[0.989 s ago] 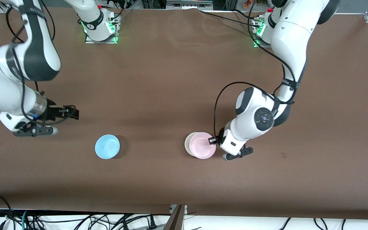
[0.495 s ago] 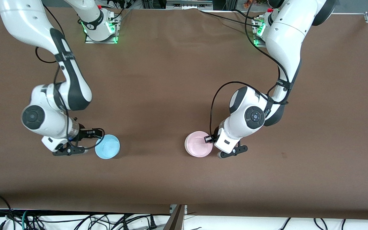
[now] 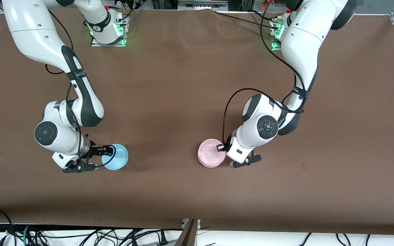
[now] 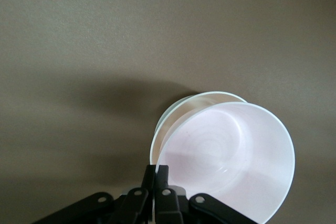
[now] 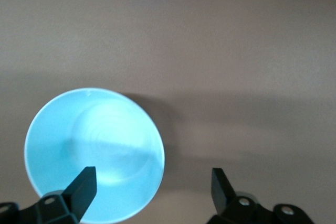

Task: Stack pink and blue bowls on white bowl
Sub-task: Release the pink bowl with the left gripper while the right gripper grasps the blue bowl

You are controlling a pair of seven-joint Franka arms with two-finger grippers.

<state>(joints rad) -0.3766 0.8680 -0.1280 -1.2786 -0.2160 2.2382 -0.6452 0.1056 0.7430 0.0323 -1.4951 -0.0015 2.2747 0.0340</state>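
Observation:
The pale pink bowl (image 3: 211, 156) sits almost squarely over the white bowl (image 3: 206, 165), which shows only as a thin pale edge. My left gripper (image 3: 221, 147) is shut on the pink bowl's rim. In the left wrist view the gripper (image 4: 157, 174) pinches the pink bowl (image 4: 231, 156), with the white bowl's rim (image 4: 168, 116) peeking out beside it. The light blue bowl (image 3: 115, 156) stands toward the right arm's end. My right gripper (image 3: 108, 151) is open at its rim. In the right wrist view the gripper (image 5: 151, 186) straddles the blue bowl's (image 5: 94, 150) edge, one finger over the inside.
The brown table cover (image 3: 169, 102) is bare around both bowls. Cables hang below the table's near edge (image 3: 80, 235). The arm bases stand along the table's farthest edge.
My right arm swung in from the right arm's end and brought its open gripper to the blue bowl's rim. My left gripper shifted the pink bowl until it covers the white bowl.

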